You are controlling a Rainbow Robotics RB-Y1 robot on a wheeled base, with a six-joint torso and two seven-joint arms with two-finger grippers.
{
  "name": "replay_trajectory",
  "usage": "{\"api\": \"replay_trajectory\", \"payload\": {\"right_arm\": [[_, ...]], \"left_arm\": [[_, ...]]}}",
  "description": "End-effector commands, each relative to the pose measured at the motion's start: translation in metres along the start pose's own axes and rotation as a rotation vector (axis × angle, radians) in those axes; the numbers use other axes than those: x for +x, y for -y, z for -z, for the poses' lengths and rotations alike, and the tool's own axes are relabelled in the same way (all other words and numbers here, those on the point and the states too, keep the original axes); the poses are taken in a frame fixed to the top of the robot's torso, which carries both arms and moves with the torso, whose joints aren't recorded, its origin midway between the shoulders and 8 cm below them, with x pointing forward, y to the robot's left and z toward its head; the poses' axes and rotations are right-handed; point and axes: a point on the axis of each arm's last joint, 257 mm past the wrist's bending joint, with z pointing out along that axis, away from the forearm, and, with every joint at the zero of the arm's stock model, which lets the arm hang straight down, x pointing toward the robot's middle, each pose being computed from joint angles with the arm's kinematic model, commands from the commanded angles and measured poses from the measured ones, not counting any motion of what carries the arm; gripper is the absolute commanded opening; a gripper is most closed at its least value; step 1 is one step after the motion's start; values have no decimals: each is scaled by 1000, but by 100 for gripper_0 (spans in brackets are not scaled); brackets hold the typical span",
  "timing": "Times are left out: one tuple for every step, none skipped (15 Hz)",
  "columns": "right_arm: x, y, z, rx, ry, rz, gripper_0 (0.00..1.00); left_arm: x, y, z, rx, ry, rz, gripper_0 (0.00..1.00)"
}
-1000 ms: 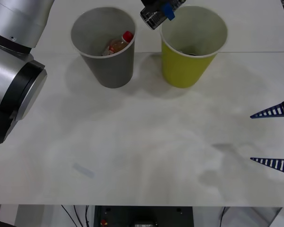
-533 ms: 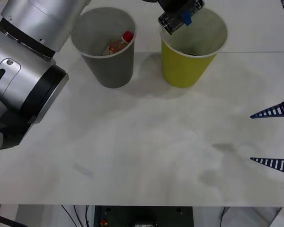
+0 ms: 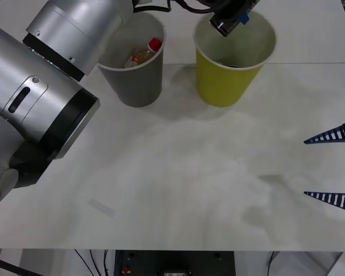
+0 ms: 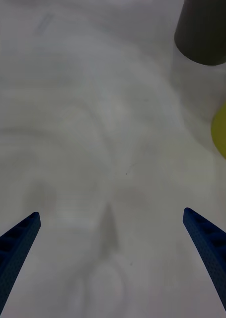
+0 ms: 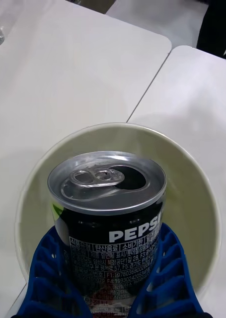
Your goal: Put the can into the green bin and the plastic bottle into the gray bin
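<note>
My left gripper is shut on the can, a small dark drink can with a silver top, and holds it over the mouth of the green bin. In the left wrist view the blue fingers wrap the can's sides, with the green bin's pale rim around and below it. The plastic bottle, red-capped with orange-brown contents, lies inside the gray bin, which stands left of the green one. My right gripper is open at the table's right edge, holding nothing.
The white table stretches wide and bare in front of the two bins. A seam between two tabletops runs behind the green bin. My left arm's large silver housing covers the table's left side.
My left arm has carried the can rightward, from beside the green bin's left rim to over its opening. The right gripper has stayed still.
</note>
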Motion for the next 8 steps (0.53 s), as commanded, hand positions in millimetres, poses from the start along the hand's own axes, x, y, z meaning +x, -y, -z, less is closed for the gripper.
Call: {"api": "replay_trajectory", "payload": {"right_arm": [[0,0,0,0,0,0,100],[0,0,0,0,0,0,100],[0,0,0,0,0,0,100],[0,0,0,0,0,0,100],[0,0,0,0,0,0,100],[0,0,0,0,0,0,100],[0,0,0,0,0,0,100],[0,0,0,0,0,0,100]], "left_arm": [[4,16,-12,-2,-27,-39,2],[6,20,-15,-3,-35,-50,1],[6,21,-17,-6,-37,-56,2],[6,21,-17,-6,-35,-56,2],[5,23,-17,-2,-34,-55,3],[5,22,-17,-2,-32,-54,4],[5,23,-17,0,-32,-52,10],[3,22,-17,-2,-26,-51,40]]}}
